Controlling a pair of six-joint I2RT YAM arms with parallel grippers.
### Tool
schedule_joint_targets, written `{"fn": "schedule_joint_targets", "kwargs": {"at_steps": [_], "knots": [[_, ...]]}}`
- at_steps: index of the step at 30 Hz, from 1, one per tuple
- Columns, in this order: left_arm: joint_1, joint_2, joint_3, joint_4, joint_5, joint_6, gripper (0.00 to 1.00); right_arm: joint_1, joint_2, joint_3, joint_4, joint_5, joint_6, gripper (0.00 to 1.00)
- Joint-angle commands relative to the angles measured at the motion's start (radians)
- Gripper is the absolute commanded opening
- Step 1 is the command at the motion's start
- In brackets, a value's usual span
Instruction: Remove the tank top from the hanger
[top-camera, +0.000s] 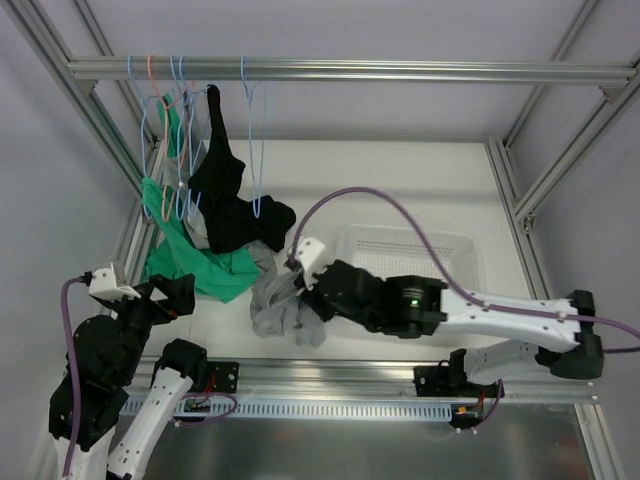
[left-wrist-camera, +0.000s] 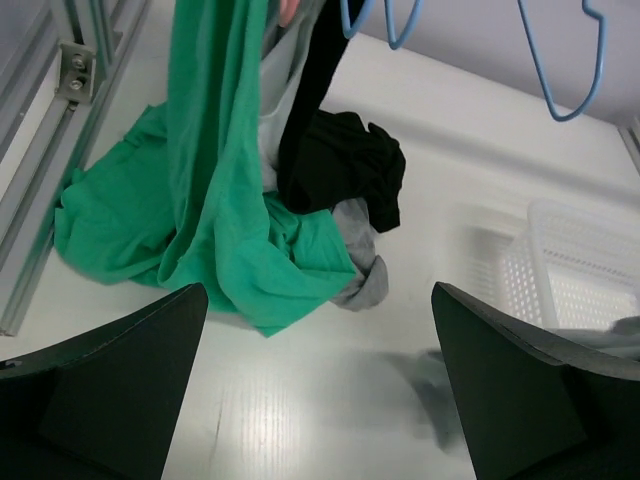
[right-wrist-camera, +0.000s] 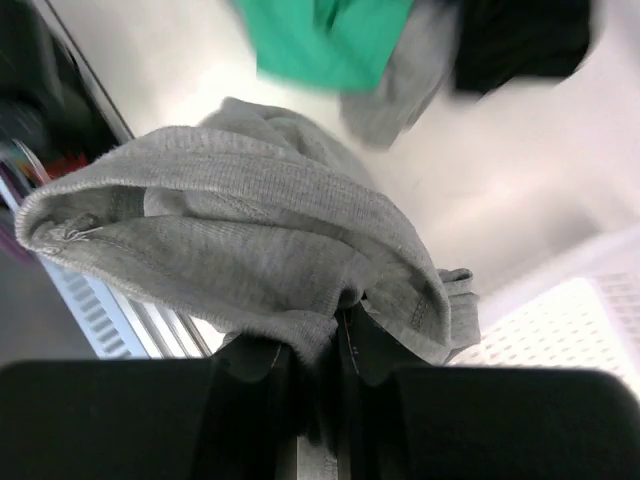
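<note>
The light grey tank top (top-camera: 283, 310) hangs bunched from my right gripper (top-camera: 300, 290) above the table's near middle. In the right wrist view the gripper (right-wrist-camera: 335, 325) is shut on a fold of the tank top (right-wrist-camera: 230, 240), which drapes over both fingers. An empty light-blue wire hanger (top-camera: 255, 140) hangs on the top rail, apart from the tank top; it also shows in the left wrist view (left-wrist-camera: 560, 70). My left gripper (top-camera: 175, 292) is open and empty at the near left; it also shows in the left wrist view (left-wrist-camera: 318, 292).
A green garment (top-camera: 195, 265) and a black garment (top-camera: 225, 190) hang from other hangers at the left and pool on the table. A grey strip (left-wrist-camera: 365, 275) lies beside them. A white basket (top-camera: 455, 250) stands at the right. Frame posts run along both sides.
</note>
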Motion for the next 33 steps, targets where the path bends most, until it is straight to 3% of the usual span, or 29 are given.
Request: {"fn": "schedule_joint_targets", "kwargs": {"at_steps": [1, 10, 14, 19, 23, 24, 25, 26, 27, 28, 29, 33], "knots": [[-0.007, -0.045, -0.013, 0.025, -0.099, -0.042, 0.99, -0.016, -0.143, 0.077, -0.075, 0.146, -0.029, 0.01], [-0.005, -0.052, -0.026, 0.031, -0.104, -0.051, 0.99, -0.206, -0.366, 0.080, -0.289, 0.277, -0.024, 0.00], [-0.005, -0.047, -0.028, 0.031, -0.104, -0.051, 0.99, -0.384, -0.456, 0.002, -0.341, 0.187, 0.017, 0.00], [-0.007, -0.023, -0.025, 0.036, -0.090, -0.043, 0.99, -0.496, -0.542, -0.176, -0.352, 0.131, 0.066, 0.00], [-0.005, 0.043, -0.010, 0.036, -0.044, -0.019, 0.99, -0.690, -0.564, -0.316, -0.352, -0.005, 0.127, 0.01], [-0.005, 0.059, -0.005, 0.037, -0.026, -0.013, 0.99, -0.705, -0.574, -0.349, -0.352, -0.002, 0.138, 0.08], [-0.007, 0.068, 0.001, 0.036, -0.018, -0.005, 0.99, -0.717, -0.587, -0.359, -0.355, 0.001, 0.152, 0.23], [-0.005, 0.088, 0.006, 0.034, -0.009, 0.000, 0.99, -0.729, -0.602, -0.363, -0.359, -0.007, 0.152, 0.57], [-0.005, 0.100, 0.009, 0.034, 0.002, 0.004, 0.99, -0.757, -0.604, -0.353, -0.381, -0.012, 0.152, 0.71], [-0.007, 0.105, 0.018, 0.036, 0.023, 0.009, 0.99, -0.768, -0.602, -0.341, -0.401, -0.010, 0.152, 0.93], [-0.007, 0.120, 0.023, 0.033, 0.032, 0.012, 0.99, -0.775, -0.600, -0.324, -0.421, 0.004, 0.149, 0.99], [-0.005, 0.146, 0.046, 0.004, 0.072, 0.018, 0.99, -0.775, -0.639, -0.210, -0.552, 0.068, 0.132, 1.00]]}}
